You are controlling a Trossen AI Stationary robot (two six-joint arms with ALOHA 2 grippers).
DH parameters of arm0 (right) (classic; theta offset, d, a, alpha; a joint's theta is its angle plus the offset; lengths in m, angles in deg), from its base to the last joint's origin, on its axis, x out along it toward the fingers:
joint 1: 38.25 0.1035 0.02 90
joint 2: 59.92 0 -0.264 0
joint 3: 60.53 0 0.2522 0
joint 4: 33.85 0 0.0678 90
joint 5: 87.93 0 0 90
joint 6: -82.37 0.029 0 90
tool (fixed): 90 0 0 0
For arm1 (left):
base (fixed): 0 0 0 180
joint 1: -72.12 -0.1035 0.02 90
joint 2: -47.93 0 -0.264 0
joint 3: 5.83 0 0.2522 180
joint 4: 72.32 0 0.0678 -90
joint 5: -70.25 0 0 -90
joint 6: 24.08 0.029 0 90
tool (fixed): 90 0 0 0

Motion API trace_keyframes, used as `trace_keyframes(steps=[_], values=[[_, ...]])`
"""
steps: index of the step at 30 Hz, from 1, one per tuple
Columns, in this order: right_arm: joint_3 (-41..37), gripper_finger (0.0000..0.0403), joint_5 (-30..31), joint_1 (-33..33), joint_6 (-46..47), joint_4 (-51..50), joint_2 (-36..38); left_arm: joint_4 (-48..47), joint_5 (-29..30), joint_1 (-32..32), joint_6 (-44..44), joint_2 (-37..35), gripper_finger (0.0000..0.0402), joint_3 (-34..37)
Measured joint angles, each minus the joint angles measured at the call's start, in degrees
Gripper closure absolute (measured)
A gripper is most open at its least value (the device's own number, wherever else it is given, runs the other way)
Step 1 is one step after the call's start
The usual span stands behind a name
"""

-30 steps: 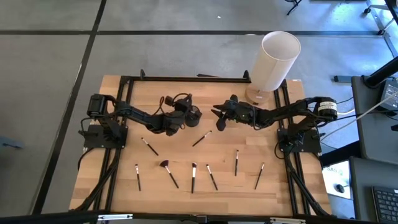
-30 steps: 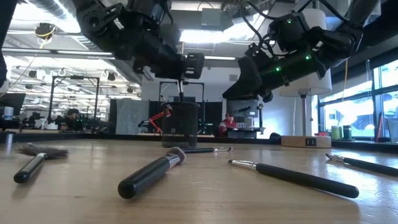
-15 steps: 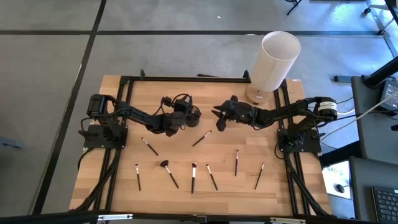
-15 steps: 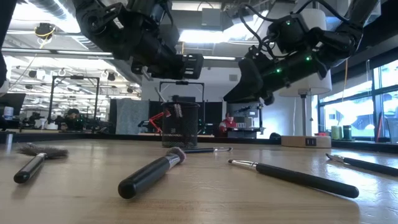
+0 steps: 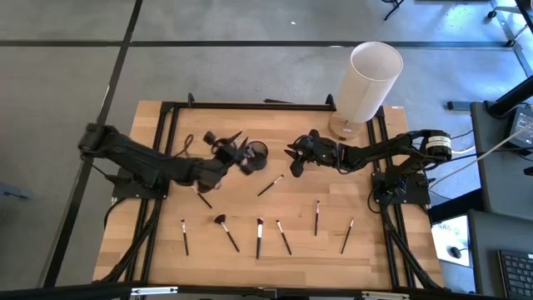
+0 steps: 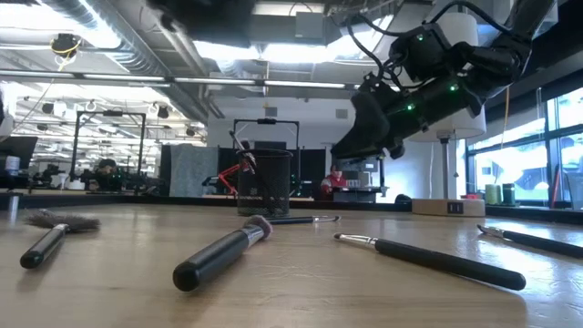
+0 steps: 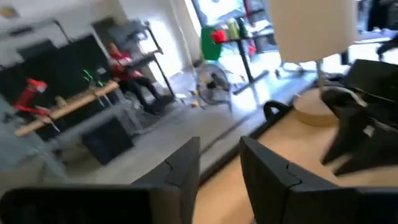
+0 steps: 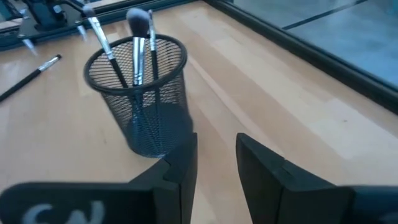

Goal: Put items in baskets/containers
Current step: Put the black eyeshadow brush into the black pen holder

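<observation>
Left jaws (image 7: pixel 219 171) parted by a narrow gap, gripping nothing; room and far table edge visible between the fingers (image 7: pixel 273 180). Held just left of the cup (image 5: pixel 257 152) in the high view (image 5: pixel 236 150), raised off the table (image 5: pixel 300 125). Left arm raised high, reaching from the table's left edge toward the middle, wrist tilted up (camera aimed out into the room, not down).

Right jaws (image 8: pixel 216 163) likewise slightly parted and empty, pointed at the cup (image 8: pixel 138 102) from close by, apart from it. In the high view (image 5: pixel 293 158), to the cup's right, hovering above the table; arm reaching in from its base at the right edge, elbow bent. In the low view (image 6: pixel 360 137), up high on the right, fingertips hard to separate from the dark body.

Cup upright near mid-table, toward the back (image 6: pixel 265 182), with three brushes (image 8: pixel 136 46) standing in it, heads up, leaning on the rim.

Loose brushes flat on the table: one (image 5: pixel 270 185) just right of and nearer than the cup, one (image 5: pixel 201 197) partly under the left arm, a row of six along the front, among them a fan brush (image 5: pixel 225 231). White cylinder (image 5: pixel 367 82) at the back right corner.
</observation>
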Motion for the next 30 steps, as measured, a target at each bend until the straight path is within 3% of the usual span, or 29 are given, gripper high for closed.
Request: trace_keyframes(steps=[3, 9, 12, 16, 21, 30], values=[[0.0, 0.0292, -1.73, 0.37, 0.86, 0.01, 0.0, -16.19, -4.72, 2.11, -12.42, -6.37, 0.0304, 0.0], [0.0, 0.0292, -2.23, 1.53, 0.59, 0.74, 0.0, -45.2, -31.54, 0.13, -38.24, -13.71, 0.0324, 0.0], [0.0, 0.0292, -4.8, 1.53, -0.13, 2.92, 0.0, -54.24, -40.49, -0.38, -42.46, -13.05, 0.0329, 0.0], [0.0, 0.0292, -6.35, 1.53, -0.31, 5.3, 0.0, -63.23, -49.19, 0.15, -40.31, -10.87, 0.0326, 0.0], [0.02, 0.0292, -6.31, 1.51, -0.26, 5.68, 0.0, -70.16, -54.27, 0.13, -40.36, -10.2, 0.0318, 0.0], [0.02, 0.0292, -6.33, 1.51, -0.32, 5.35, 0.0, -77.06, -55.32, -0.28, -37.25, -8.55, 0.0285, 0.0]])
